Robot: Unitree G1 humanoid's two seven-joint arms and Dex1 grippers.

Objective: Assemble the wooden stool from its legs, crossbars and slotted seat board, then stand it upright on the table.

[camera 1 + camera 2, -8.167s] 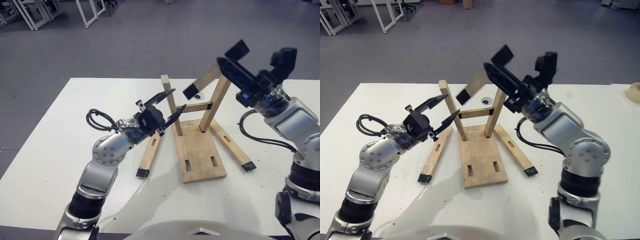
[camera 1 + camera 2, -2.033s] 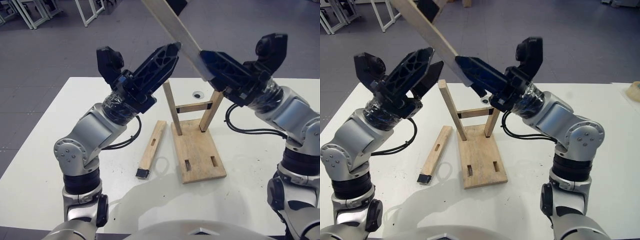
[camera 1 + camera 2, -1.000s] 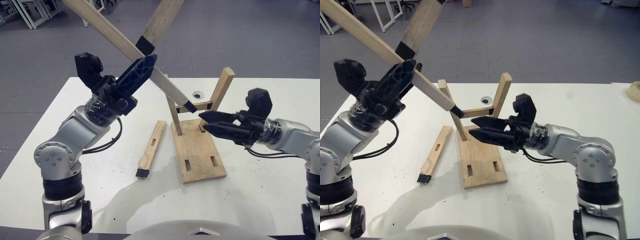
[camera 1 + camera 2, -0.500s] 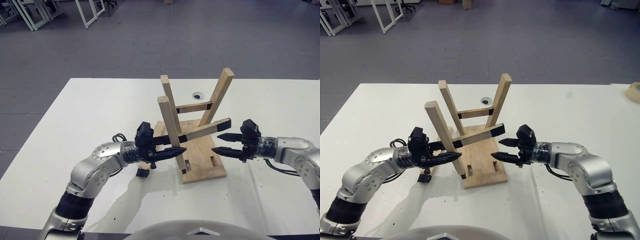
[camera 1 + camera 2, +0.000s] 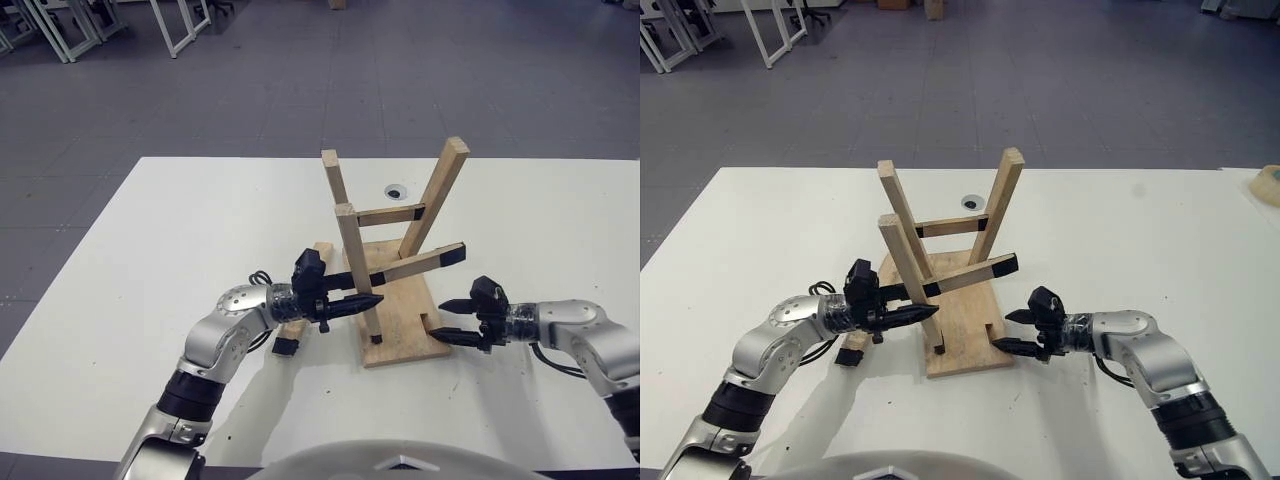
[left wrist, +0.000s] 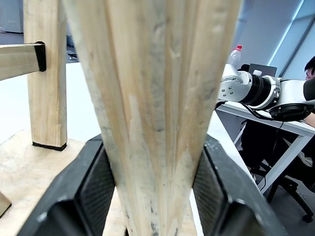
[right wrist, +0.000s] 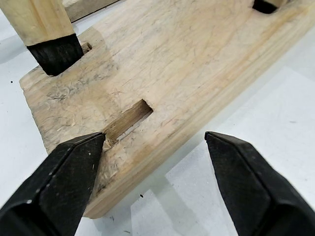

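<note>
Whereas half a sec ago the pale square-cut wooden front leg [image 5: 352, 245] leaned off to the left, it now stands nearly upright. The L gripper [image 5: 365, 300] has shifted right w/ it & set its black foot at the near-left slot of the flat pale-wood slotted seat board [image 5: 405, 310]. L fingers [image 6: 93, 191] are clenched on the front leg low down, one each side. R gripper [image 5: 440, 320] has dropped to the seat board's near-right corner, fingers spread, gripping nothing: one is by the open near-right slot [image 7: 125, 120], the other off the edge over the white table [image 5: 150, 260]; contact can't be told. Seat board lies mid-table, well apart from the L, R & far edges, closer to the front edge. A loose black-tipped wooden leg [image 5: 321, 250] lies flat just beside its left edge, partly behind the L arm. Small round hole [image 5: 397, 188] in the table sits just beyond. Seat board's long axis runs near-to-far, near end skewed a bit right. Rear-left leg [image 5: 334, 185] & rear-right leg [image 5: 440, 190] point up from the far slots, splaying apart, joined by a short rear crossbar [image 5: 385, 214]. Front leg's axis is approx vertical, top leaning slightly left. Its black-tipped crossbar [image 5: 425, 262] sticks out right, rising a little, w/ its free end above the R gripper & apart from it.
</note>
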